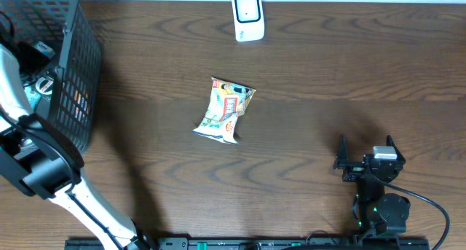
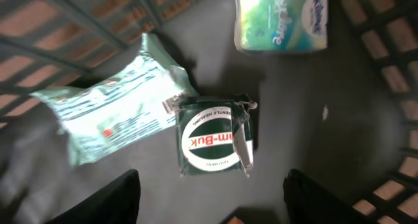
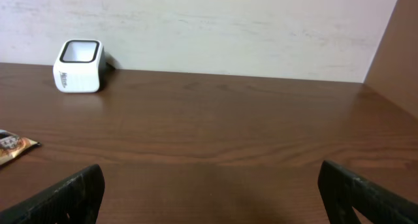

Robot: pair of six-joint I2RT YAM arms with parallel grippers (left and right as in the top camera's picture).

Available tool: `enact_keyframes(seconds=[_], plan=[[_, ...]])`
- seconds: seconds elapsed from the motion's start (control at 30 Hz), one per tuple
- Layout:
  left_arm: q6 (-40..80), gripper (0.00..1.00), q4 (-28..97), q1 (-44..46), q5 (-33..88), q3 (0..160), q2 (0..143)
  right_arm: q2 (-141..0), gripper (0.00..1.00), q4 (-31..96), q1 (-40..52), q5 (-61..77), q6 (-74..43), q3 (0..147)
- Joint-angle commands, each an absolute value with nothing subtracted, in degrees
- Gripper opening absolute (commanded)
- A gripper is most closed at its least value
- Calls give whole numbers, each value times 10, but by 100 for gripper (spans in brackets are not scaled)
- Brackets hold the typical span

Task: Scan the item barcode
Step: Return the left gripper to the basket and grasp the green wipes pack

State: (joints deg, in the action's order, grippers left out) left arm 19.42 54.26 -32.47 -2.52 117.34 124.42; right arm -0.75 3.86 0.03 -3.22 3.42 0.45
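Note:
My left gripper point(image 2: 212, 179) hangs open inside the black wire basket point(image 1: 76, 75), with nothing between its fingers. Just beyond its fingertips a dark green box point(image 2: 215, 136) with a white oval label lies on the basket floor. A pale green wipes pack point(image 2: 111, 110) lies to the box's left and a tissue pack point(image 2: 281, 18) lies beyond it. A colourful snack bag point(image 1: 224, 110) lies mid-table. The white scanner point(image 1: 247, 17) stands at the far edge and also shows as the scanner point(image 3: 80, 65) in the right wrist view. My right gripper point(image 1: 365, 144) rests open at the near right.
The basket's wire walls point(image 2: 392, 67) close in around the left gripper on all sides. The left arm point(image 1: 44, 162) runs from the near left edge up over the basket rim. A corner of the snack bag point(image 3: 13, 147) shows left of the right gripper.

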Motion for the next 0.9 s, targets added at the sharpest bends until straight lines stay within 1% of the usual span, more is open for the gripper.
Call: enact_keyframes(seconds=[0.0, 0.3, 0.47, 0.5, 0.57, 0.63, 0.77, 0.87], plan=[[189, 70, 551, -325, -78, 1162, 1244, -6, 99, 40, 4, -35, 33, 3], [181, 70, 528, -333, -239, 1070, 1244, -6, 99, 40, 4, -35, 33, 3], [93, 70, 472, -345, -241, 999, 1244, -6, 99, 40, 4, -35, 33, 3], [86, 72, 463, -348, -241, 989, 1244, -6, 99, 40, 4, -35, 33, 3], [83, 79, 440, -355, -241, 969, 1244, -6, 99, 40, 4, -35, 33, 3], [83, 82, 421, -361, -241, 956, 1244, -6, 99, 40, 4, -35, 33, 3], [15, 83, 389, -365, -241, 950, 1244, -6, 99, 40, 4, -35, 33, 3], [-10, 82, 379, -358, -231, 950, 1244, -6, 99, 40, 4, -35, 33, 3]])
